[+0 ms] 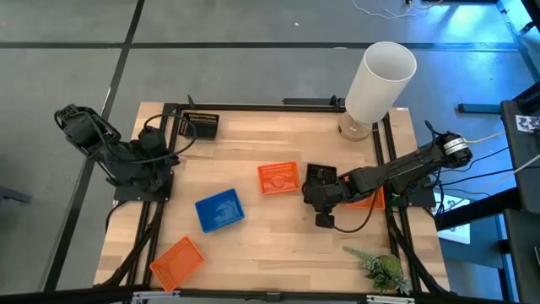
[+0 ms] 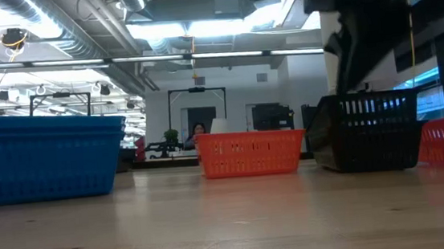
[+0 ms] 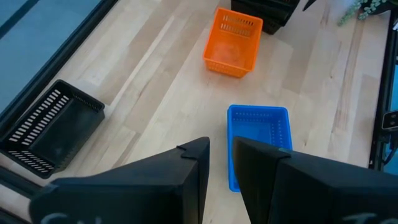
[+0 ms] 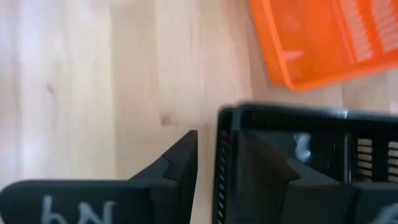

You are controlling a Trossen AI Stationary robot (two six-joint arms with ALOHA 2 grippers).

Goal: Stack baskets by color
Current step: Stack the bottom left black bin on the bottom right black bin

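Near edge of the surface (image 1: 278, 253): one orange basket (image 1: 177, 260) at the left corner, a sprig of greenery (image 1: 384, 270) at the right. Further in, the blue basket (image 1: 219, 210) sits alone. Mid-surface, the right hand (image 4: 214, 163) straddles the wall of a black basket (image 4: 298, 158), its fingers spread and apparently letting go rather than clamping; the basket rests beside an orange basket (image 1: 278, 178), another orange one (image 1: 371, 199) under the arm. Looks like a put-down. Far left, the left hand (image 3: 221, 163) waits, narrowly parted, empty, by the second black basket (image 1: 202, 126). Next: black onto black, cleanly aligned.
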